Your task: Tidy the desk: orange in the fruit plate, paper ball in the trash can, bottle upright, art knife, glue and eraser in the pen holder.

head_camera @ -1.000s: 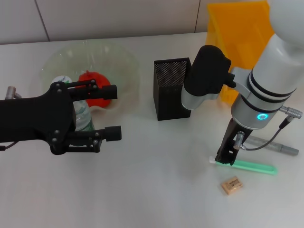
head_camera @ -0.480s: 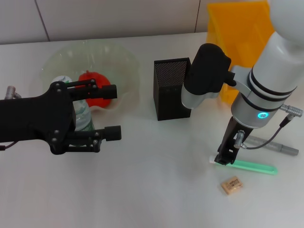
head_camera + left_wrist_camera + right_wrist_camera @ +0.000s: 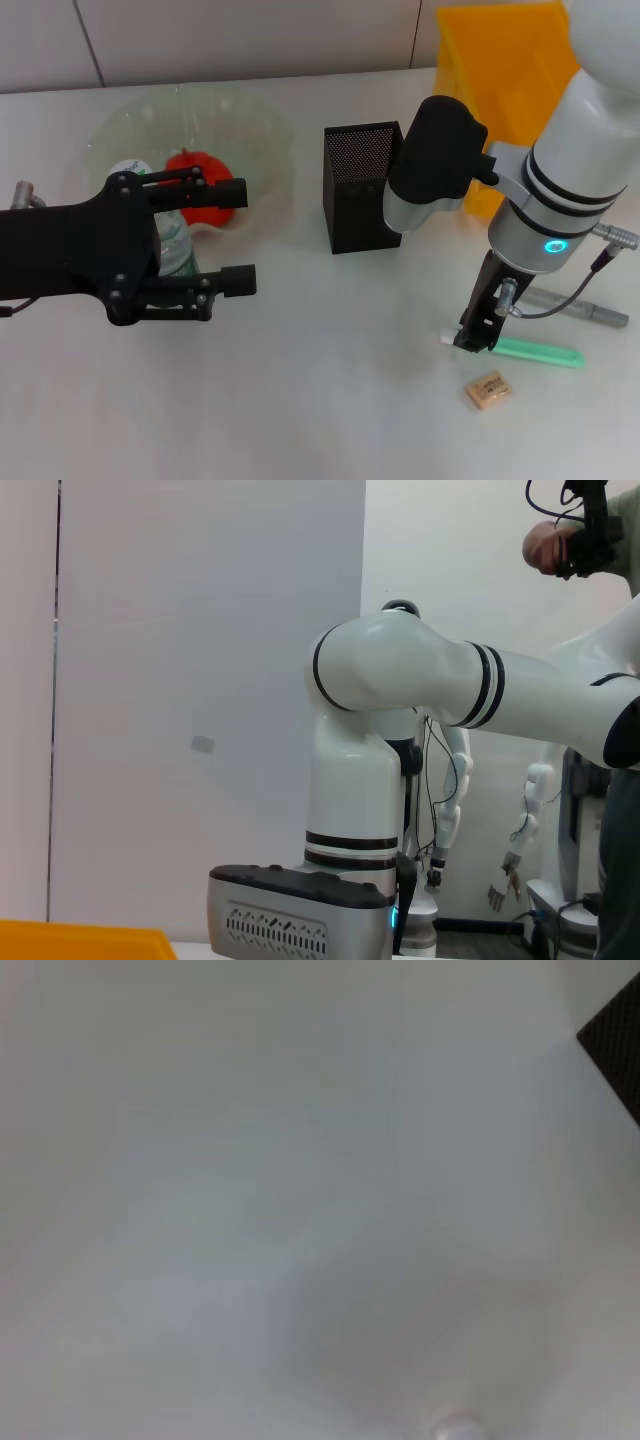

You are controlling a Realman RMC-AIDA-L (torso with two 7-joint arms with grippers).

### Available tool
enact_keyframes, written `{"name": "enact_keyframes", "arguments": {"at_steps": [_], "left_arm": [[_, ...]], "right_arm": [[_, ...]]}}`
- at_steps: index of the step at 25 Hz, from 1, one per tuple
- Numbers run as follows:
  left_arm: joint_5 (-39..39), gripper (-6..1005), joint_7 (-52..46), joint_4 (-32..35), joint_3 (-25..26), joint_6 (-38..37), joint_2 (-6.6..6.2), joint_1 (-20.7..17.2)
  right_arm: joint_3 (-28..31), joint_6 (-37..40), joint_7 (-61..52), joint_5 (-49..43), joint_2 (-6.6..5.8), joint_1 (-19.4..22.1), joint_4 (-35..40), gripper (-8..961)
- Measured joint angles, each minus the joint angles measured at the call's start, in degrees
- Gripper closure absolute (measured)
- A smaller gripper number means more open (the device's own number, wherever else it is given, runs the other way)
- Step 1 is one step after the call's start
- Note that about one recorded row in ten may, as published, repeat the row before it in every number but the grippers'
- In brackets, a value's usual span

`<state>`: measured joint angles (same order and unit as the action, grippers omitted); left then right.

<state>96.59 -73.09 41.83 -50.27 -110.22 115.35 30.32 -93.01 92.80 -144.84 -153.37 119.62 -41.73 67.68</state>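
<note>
Our right gripper (image 3: 474, 338) holds still at the white-capped end of the green glue stick (image 3: 520, 351), which lies on the desk (image 3: 330, 390) beside the eraser (image 3: 487, 389); we cannot tell whether its fingers have closed. The stick looks light, rigid and slippery, best pinched mid-barrel. Left gripper (image 3: 238, 238) hangs open near the fruit plate (image 3: 270, 140)

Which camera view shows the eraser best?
The head view: the eraser lies in plain sight on the desk, near the right gripper. The left wrist view faces away from the desk, and the right wrist view shows no eraser.
</note>
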Motion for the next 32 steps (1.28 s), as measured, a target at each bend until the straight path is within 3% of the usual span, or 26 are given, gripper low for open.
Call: {"name": "enact_keyframes", "arguments": {"at_steps": [27,32], "left_arm": [[-0.2,212,0.2,-0.1,0.0,-0.3,0.03,-0.1],[-0.3,212,0.2,-0.1,0.0,-0.4,0.00,-0.1]], "right_arm": [[-1.5,-0.9,-1.0,-0.3,0.08,0.0,-0.8,751],[-2.2,-1.1,-1.4,-0.5,0.08,0.1,-0.8,841]]}}
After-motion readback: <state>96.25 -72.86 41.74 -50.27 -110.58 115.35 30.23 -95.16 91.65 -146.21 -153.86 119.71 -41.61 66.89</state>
